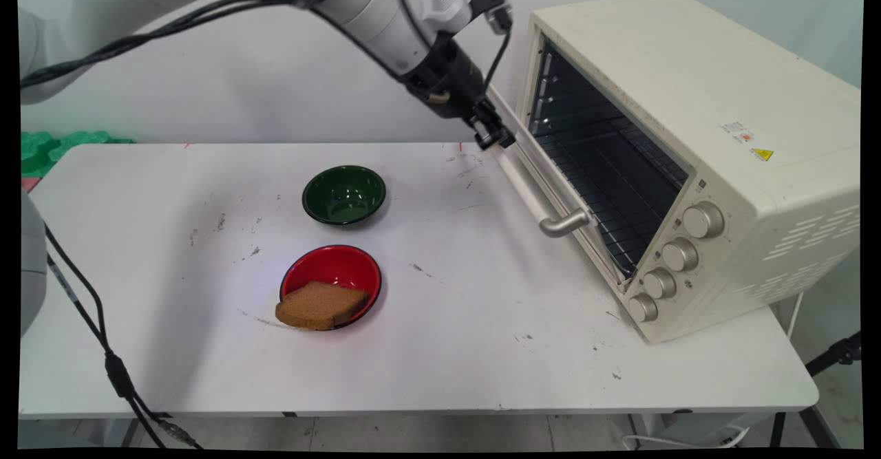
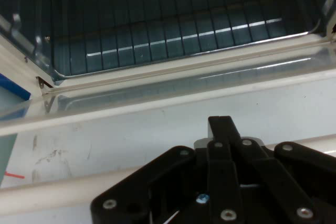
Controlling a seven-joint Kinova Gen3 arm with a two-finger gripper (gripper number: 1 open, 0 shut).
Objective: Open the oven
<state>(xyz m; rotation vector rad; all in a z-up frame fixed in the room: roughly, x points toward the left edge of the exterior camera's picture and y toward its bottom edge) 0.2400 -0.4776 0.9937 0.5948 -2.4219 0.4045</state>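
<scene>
Two bowls sit on the desk [image 1: 172, 349]: a green bowl [image 1: 343, 195] and, nearer, a red bowl [image 1: 331, 285] holding bread [image 1: 320, 305]. Right of them, the pincer [image 1: 494, 135] touches the open oven door [image 1: 550, 201] of the toaster oven [image 1: 688, 156]; its jaws are shut.

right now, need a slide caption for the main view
Gripper at the open toaster oven door's middle; bread in red bowl.

Cream toaster oven [image 1: 695, 129] stands on the worktop's right side, four round knobs down its front panel. Its glass door [image 1: 550, 204] hangs partly open, tilted outward from a bottom hinge, wire rack visible inside. The black tool [image 1: 494, 134] sits against the middle of the door's cream bar handle [image 1: 533, 201].
</scene>
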